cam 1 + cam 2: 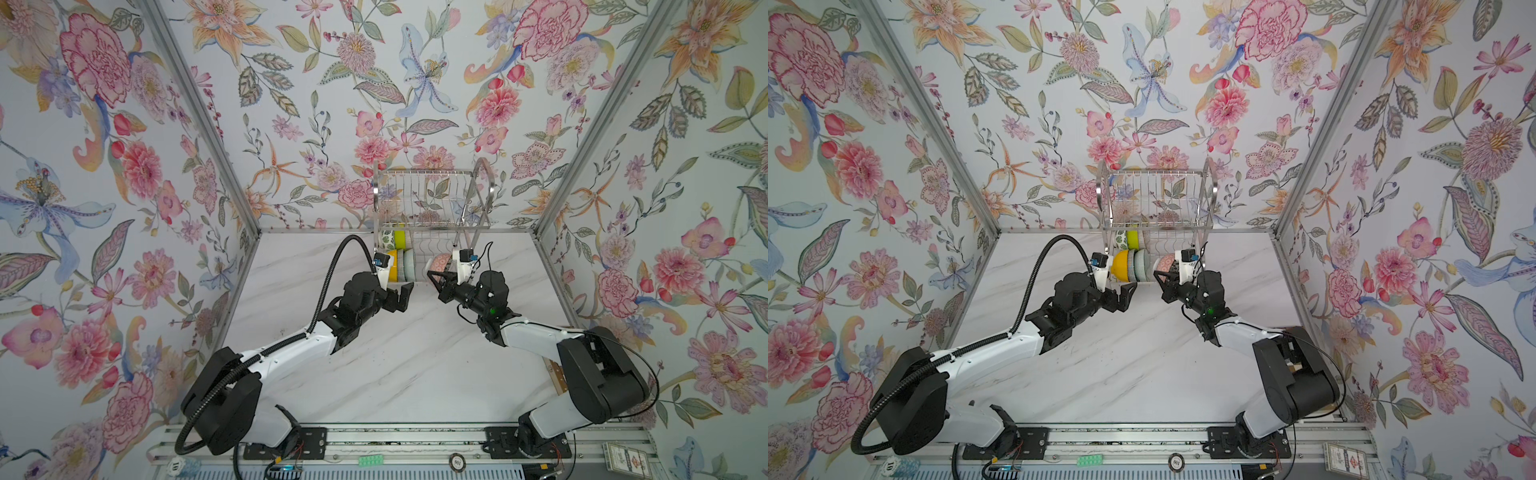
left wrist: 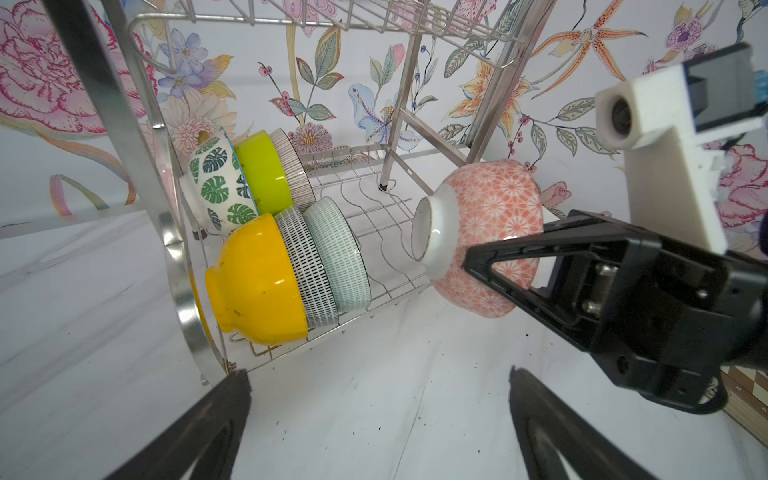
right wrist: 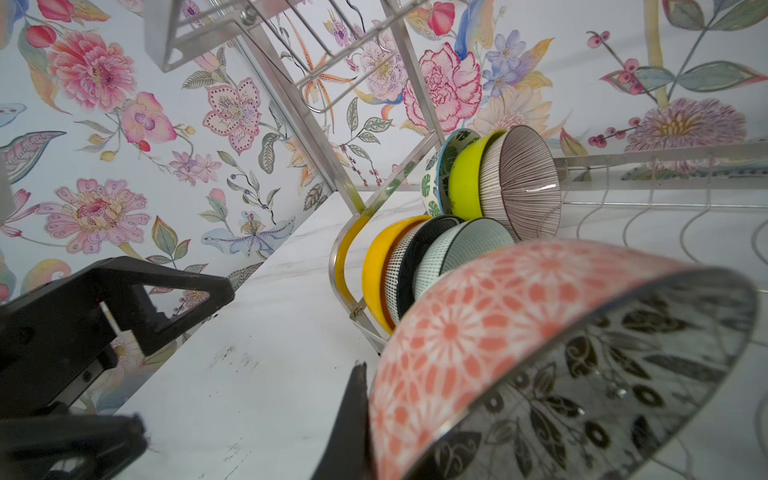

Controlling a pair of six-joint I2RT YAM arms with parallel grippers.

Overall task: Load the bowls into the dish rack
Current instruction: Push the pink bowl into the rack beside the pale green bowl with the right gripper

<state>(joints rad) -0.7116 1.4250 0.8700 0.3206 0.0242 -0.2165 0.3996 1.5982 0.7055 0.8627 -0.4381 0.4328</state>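
The right end effector (image 1: 434,277) is clamped on the rim of the pink-patterned bowl (image 2: 490,208), which lies at its 12 o'clock in a top view, at the front of the dish rack (image 1: 428,195). The left end effector (image 1: 403,297) gapes wide and empty.
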